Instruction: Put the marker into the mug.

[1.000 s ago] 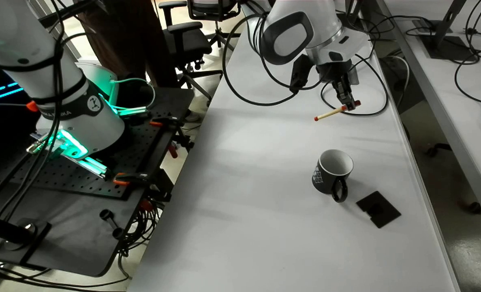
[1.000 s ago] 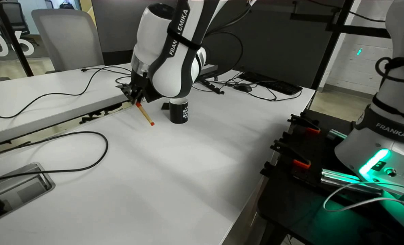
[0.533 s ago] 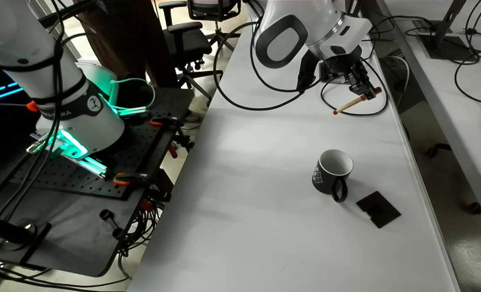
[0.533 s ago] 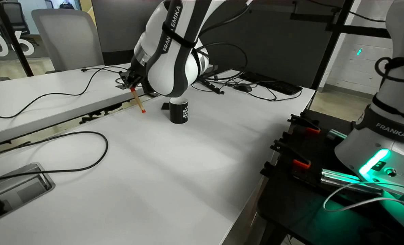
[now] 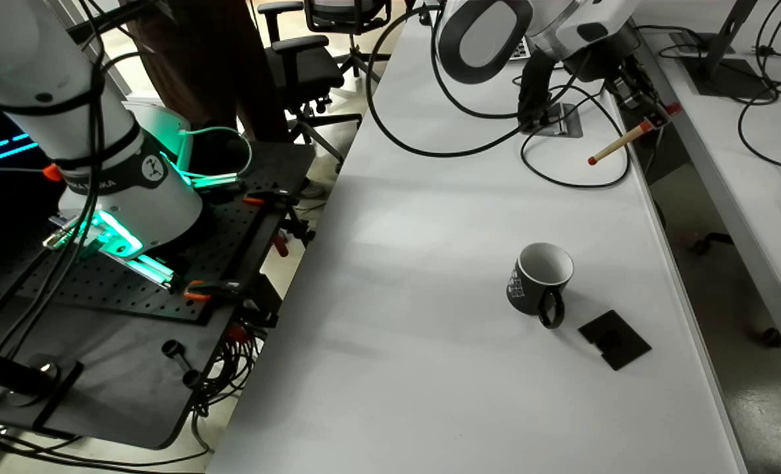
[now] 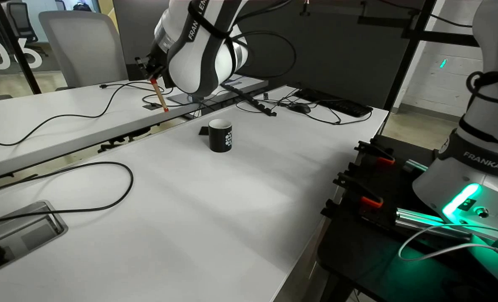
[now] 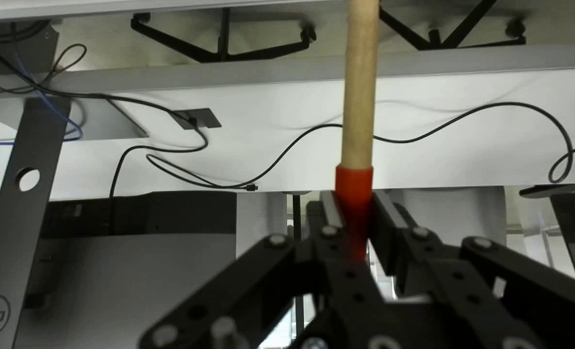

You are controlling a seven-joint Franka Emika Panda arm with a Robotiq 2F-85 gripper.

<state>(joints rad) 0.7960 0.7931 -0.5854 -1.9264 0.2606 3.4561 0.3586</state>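
The marker is a thin tan stick with red ends. In both exterior views it hangs tilted from the gripper in the air, its body showing (image 5: 620, 141) (image 6: 160, 97). My gripper (image 5: 656, 117) is shut on one red end, with a finger on each side; it also shows in an exterior view (image 6: 152, 78). In the wrist view the marker (image 7: 360, 87) points up and away from the gripper (image 7: 354, 208). The black mug (image 5: 528, 286) stands upright on the white table (image 5: 397, 342), well apart from the gripper; it shows in an exterior view (image 6: 220, 138) too.
A flat black square (image 5: 617, 339) lies beside the mug's handle. A black cable loop (image 5: 617, 179) lies on the table. A second white table (image 5: 752, 217) stands across a gap, with cables and a monitor stand (image 7: 30, 203). A keyboard (image 6: 337, 102) lies at the table's end.
The gripper has risen with the marker and moved away from the mug, to the right in an exterior view and to the left in an exterior view. The mug has not moved.
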